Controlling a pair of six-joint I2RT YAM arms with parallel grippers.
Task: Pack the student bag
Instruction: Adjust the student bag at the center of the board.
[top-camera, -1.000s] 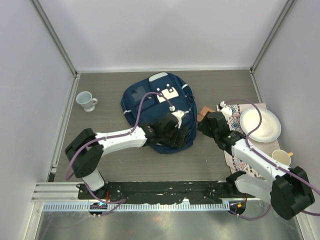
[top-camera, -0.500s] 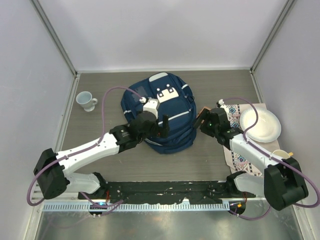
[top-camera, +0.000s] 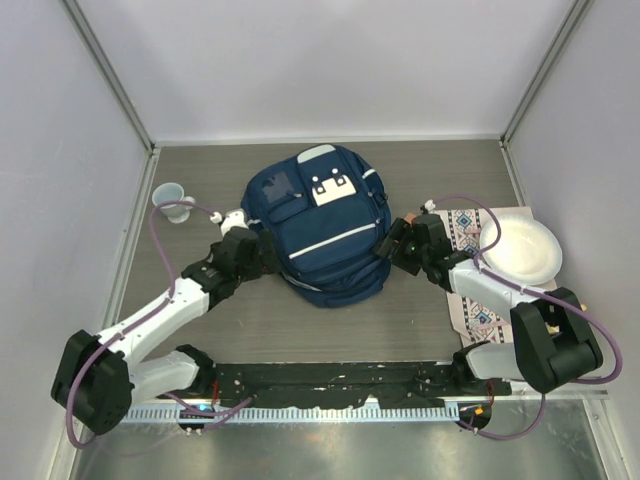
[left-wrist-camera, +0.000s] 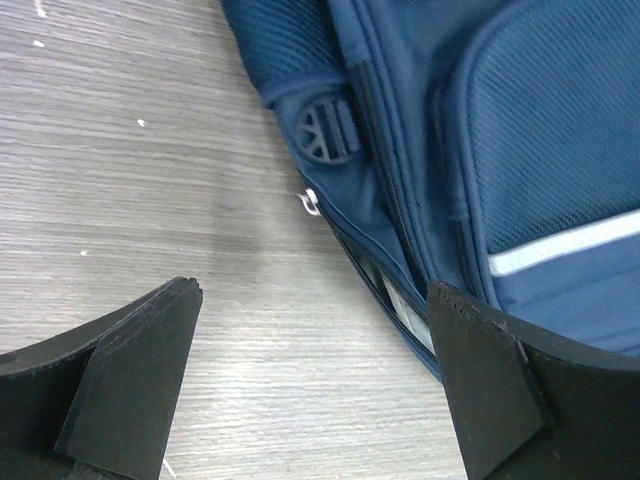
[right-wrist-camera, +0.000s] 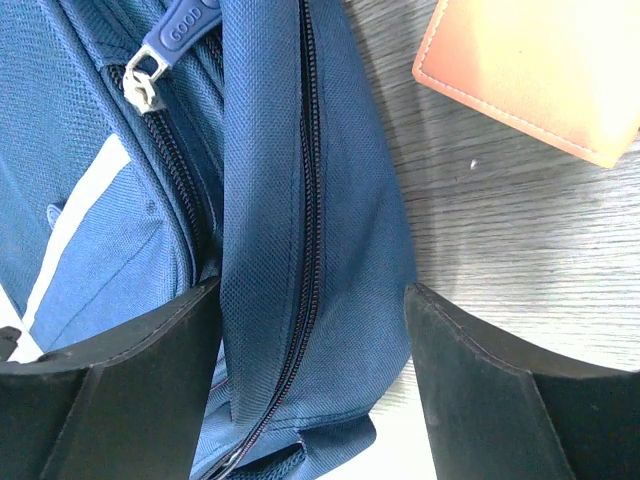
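The student bag (top-camera: 322, 225), navy with thin white stripes and a white patch, lies flat in the middle of the table. My left gripper (top-camera: 262, 258) is low at the bag's left edge. In the left wrist view it (left-wrist-camera: 315, 295) stands open over bare wood, with the bag (left-wrist-camera: 540, 130) just inside its right finger. My right gripper (top-camera: 392, 246) is at the bag's right edge. In the right wrist view it (right-wrist-camera: 310, 300) is open astride a zippered fold of the bag (right-wrist-camera: 300, 200), with a gap beside the right finger.
A white mug (top-camera: 172, 200) stands at the left. A white plate (top-camera: 520, 248) rests on a patterned cloth (top-camera: 468, 232) at the right. A tan leather wallet (right-wrist-camera: 540, 70) lies on the wood just right of the bag. A blue zipper pull (right-wrist-camera: 170, 35) shows nearby.
My left arm came off the top of the bag, swung to its left edge and opened wide. My right gripper slid left up to the bag's right edge and opened.
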